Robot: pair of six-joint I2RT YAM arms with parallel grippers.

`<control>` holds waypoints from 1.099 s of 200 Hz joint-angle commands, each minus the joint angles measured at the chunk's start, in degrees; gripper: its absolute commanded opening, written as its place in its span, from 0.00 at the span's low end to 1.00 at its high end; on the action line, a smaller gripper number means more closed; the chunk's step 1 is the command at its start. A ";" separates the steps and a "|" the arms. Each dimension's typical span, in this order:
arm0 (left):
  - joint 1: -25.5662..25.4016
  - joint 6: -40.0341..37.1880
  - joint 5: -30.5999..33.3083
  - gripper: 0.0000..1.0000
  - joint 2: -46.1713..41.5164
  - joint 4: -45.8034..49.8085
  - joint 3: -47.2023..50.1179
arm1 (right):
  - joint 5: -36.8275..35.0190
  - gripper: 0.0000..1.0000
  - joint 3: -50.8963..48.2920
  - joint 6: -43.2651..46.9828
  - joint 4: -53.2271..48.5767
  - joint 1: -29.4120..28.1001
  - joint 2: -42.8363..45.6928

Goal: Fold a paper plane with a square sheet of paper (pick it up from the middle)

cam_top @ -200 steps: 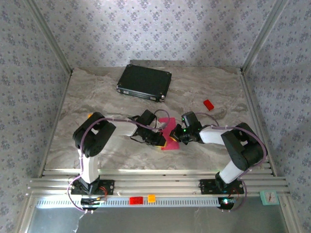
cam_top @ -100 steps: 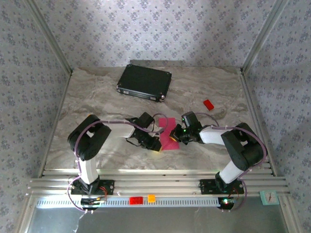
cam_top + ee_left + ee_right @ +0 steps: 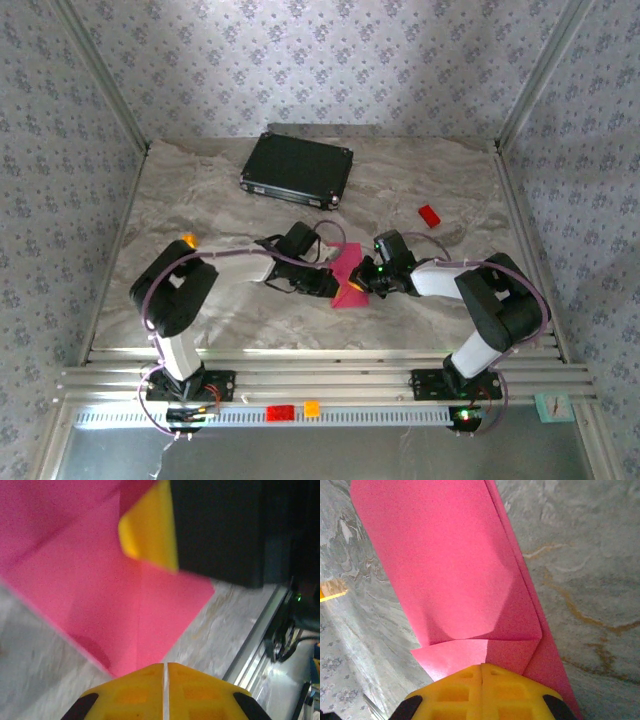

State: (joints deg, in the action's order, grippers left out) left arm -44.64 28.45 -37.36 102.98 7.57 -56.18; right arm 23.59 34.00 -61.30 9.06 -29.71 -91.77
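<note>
Between your two arms, near the middle of the desk [image 3: 420, 170], the square sheet of paper [image 3: 348, 272] is pinched only by the right end effector. Over the last second your left arm has swung its elbow out toward the left edge, and the left end effector [image 3: 328, 285] has drawn back a little and then turned in toward the sheet again. The right end effector [image 3: 362, 282] has barely moved. In the overhead view the sheet's outline has stayed much the same through that motion. A second ago it read as a flat, roughly four-sided patch. Now it still reads that way.

The left wrist view has the left end effector [image 3: 164, 682] with its yellow pads slightly apart just below the lower tip of the pink sheet [image 3: 100, 580], and a crease runs up from that tip. One yellow finger [image 3: 150, 530] of the other arm sits at the top of that view.

The right wrist view has the right end effector [image 3: 482, 685] fully closed on the paper [image 3: 450, 555]. Flaps are already folded over each other there, and one long folded edge runs off to the right.

I judge you are mid-fold: the early creases are in, but the slim dart shape is not there yet. Because the right end effector holds the paper at one small region, a careless pull could tear the paper or drag a crease out of line.

The black case [image 3: 297, 168], the small red block [image 3: 429, 215] and the orange cube [image 3: 188, 240] lie well apart from the work.
</note>
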 commanded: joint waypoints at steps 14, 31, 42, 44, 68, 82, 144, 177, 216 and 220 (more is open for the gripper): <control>-0.09 2.50 -2.63 0.12 6.51 -3.29 -4.61 | -4.28 0.00 -3.34 -0.14 -10.09 0.01 -3.20; -0.35 2.24 -3.16 0.12 8.37 -2.76 -4.60 | -4.19 0.00 -3.39 0.04 -10.18 0.13 -3.22; -0.64 1.44 -2.90 0.12 8.56 -1.83 -3.73 | -4.26 0.00 -3.40 0.02 -10.18 0.10 -3.03; -0.67 1.20 -2.85 0.12 8.51 -1.61 -3.57 | -4.24 0.00 -3.41 0.03 -10.24 0.10 -2.99; -0.97 -2.27 -0.56 0.12 7.05 2.56 -0.57 | -4.26 0.00 -3.54 0.11 -10.23 0.27 -3.05; -1.19 -4.65 0.44 0.12 5.75 5.31 0.99 | -4.17 0.00 -3.76 0.21 -10.29 0.36 -3.11; -2.65 -7.31 4.92 0.12 -2.32 8.62 3.31 | -4.17 0.00 -3.80 0.41 -10.13 0.55 -3.07; -2.46 -2.06 5.95 0.08 -6.28 2.71 2.50 | -4.10 0.00 -3.85 0.32 -10.11 0.62 -3.11; -2.20 0.61 2.10 0.09 -2.80 -1.15 -1.41 | -4.26 0.00 -3.85 0.08 -9.65 0.53 -3.24; -2.25 0.77 1.59 0.09 -1.96 -1.30 -2.10 | -4.17 0.00 -3.85 0.08 -9.53 0.53 -3.28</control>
State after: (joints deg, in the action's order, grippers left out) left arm -46.94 26.89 -32.67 98.30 9.47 -54.46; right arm 23.83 33.63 -61.28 9.69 -29.47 -91.77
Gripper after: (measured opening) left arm 0.088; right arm 0.061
